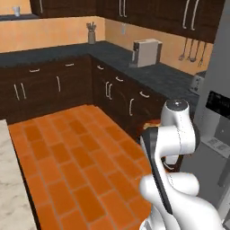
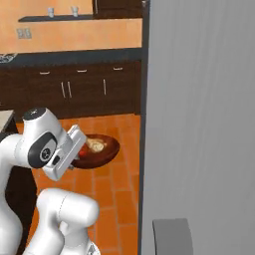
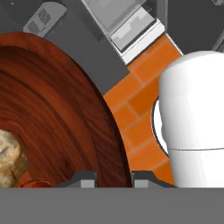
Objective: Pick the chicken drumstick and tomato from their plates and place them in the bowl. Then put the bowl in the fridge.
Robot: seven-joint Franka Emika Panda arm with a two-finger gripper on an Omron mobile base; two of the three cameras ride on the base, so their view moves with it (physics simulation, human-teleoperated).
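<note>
My gripper point(image 3: 113, 179) is shut on the near rim of the dark reddish-brown wooden bowl point(image 3: 65, 109), which hangs tilted above the floor. The golden-tan chicken drumstick point(image 2: 95, 145) lies in the bowl point(image 2: 102, 149), and the red tomato point(image 2: 82, 151) sits beside it, close to my hand. In the hand view the drumstick point(image 3: 11, 153) shows at the lower left, with a sliver of the tomato point(image 3: 33, 183) below it. The grey fridge point(image 2: 199, 124) stands right next to the bowl, and its dark dispenser panel point(image 1: 219, 105) faces my arm. The plates are out of view.
Dark lower cabinets point(image 1: 112, 94) line the far walls under a dark counter with a coffee machine point(image 1: 146, 53) and a toaster point(image 1: 196, 82). Orange floor tiles point(image 1: 76, 152) spread to the left. A marble counter edge point(image 1: 9, 179) runs along the left side.
</note>
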